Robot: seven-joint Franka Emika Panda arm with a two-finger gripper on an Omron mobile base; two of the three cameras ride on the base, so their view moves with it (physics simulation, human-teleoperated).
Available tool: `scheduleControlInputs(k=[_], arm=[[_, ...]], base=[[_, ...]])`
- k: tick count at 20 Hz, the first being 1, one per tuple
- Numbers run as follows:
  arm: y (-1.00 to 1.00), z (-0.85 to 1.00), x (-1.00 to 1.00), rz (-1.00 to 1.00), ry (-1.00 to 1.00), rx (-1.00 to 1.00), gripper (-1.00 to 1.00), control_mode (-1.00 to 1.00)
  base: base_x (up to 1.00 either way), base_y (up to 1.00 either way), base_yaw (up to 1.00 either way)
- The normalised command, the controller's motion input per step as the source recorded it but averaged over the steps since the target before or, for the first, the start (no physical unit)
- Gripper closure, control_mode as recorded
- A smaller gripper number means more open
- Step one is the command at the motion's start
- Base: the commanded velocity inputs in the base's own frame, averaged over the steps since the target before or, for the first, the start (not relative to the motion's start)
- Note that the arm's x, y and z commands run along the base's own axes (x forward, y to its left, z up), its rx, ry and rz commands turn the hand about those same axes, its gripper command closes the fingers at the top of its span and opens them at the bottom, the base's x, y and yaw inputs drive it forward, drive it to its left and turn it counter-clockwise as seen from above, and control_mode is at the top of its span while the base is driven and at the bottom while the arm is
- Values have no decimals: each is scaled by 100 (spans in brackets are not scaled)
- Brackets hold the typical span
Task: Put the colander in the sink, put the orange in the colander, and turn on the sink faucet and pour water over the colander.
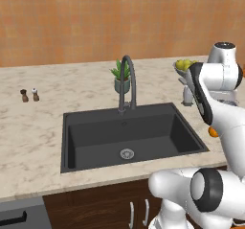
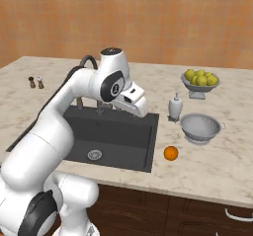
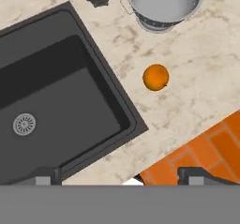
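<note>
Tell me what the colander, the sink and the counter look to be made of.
Colander: likely metal, silvery with a soft sheen and rows of tiny holes. Sink: matte black, no glare, perhaps composite or coated metal. Counter: beige veined surface, looks like marble or similar stone.

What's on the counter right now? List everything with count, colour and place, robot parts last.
sink: 1, black, set in the counter, nothing in it
faucet: 1, dark grey, behind the sink
colander: 1, silvery, counter right of the sink
orange: 1, orange, counter in front of the colander
soap bottle: 1, white, beside the colander
fruit bowl: 1, grey with yellow-green fruit, back right
potted plant: 1, green, behind the faucet
shakers: 2, dark and light-topped, far left
gripper: 1, open, holding nothing
</note>
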Motion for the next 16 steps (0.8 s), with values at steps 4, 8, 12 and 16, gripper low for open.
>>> scheduleControlInputs(k=[4, 8, 12, 16], arm=[[-87, -21, 0, -41, 0, 0, -100, -100], [-68, -16, 9, -42, 1, 0, -100, -100], [-77, -24, 9, -40, 10, 0, -100, -100], [-79, -27, 1, -13, 6, 4, -100, -100]], base=[[0, 0, 0], [0, 0, 0], [0, 0, 0], [0, 0, 0]])
